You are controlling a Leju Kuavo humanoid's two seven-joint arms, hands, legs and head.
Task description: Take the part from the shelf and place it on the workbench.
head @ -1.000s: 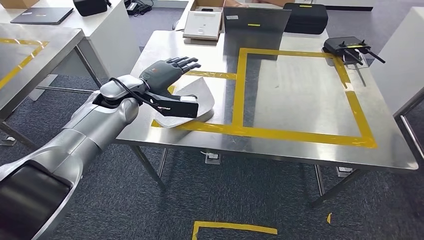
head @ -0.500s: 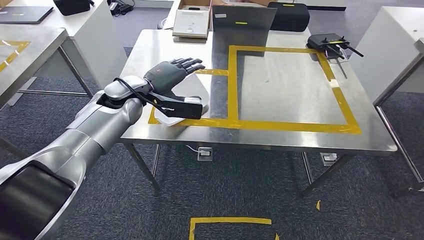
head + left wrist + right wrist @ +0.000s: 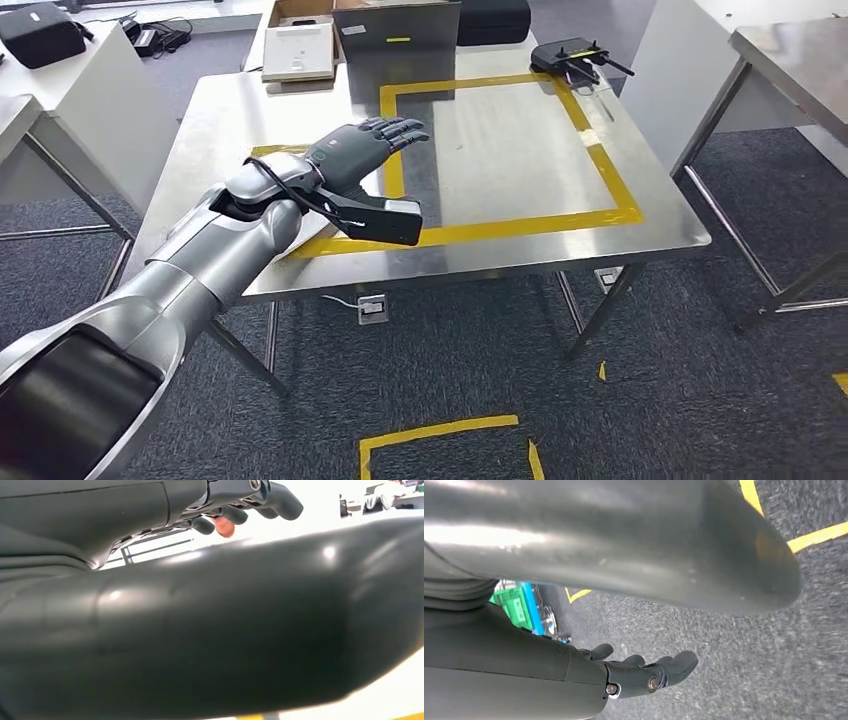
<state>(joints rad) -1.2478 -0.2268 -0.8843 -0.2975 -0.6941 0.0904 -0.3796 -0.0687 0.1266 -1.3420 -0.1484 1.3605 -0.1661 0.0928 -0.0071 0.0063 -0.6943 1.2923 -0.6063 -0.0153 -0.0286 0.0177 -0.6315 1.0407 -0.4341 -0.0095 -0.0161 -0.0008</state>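
My left hand [image 3: 352, 162] hovers over the steel workbench [image 3: 520, 150] near its left front corner, fingers stretched flat and apart, thumb [image 3: 385, 218] pointing right. It holds nothing. The pale flat part [image 3: 372, 188] lies on the bench under the hand and forearm, left of the large yellow tape square, mostly hidden by them. In the left wrist view the dark thumb [image 3: 225, 630] covers most of the picture, with the fingers [image 3: 240, 502] above it. My right hand [image 3: 644, 675] hangs over grey carpet, fingers loosely apart and holding nothing.
At the bench's far edge stand an open laptop [image 3: 396, 45], a white box [image 3: 298, 50], a black case [image 3: 492, 20] and a black router [image 3: 572, 56]. Another steel table [image 3: 790, 60] is to the right, a white table [image 3: 70, 90] to the left. Yellow tape [image 3: 440, 440] marks the floor.
The camera has swung, so the whole scene shifted left. Relative to the bench, my left hand now reaches over the upright yellow tape line and hides more of the part.
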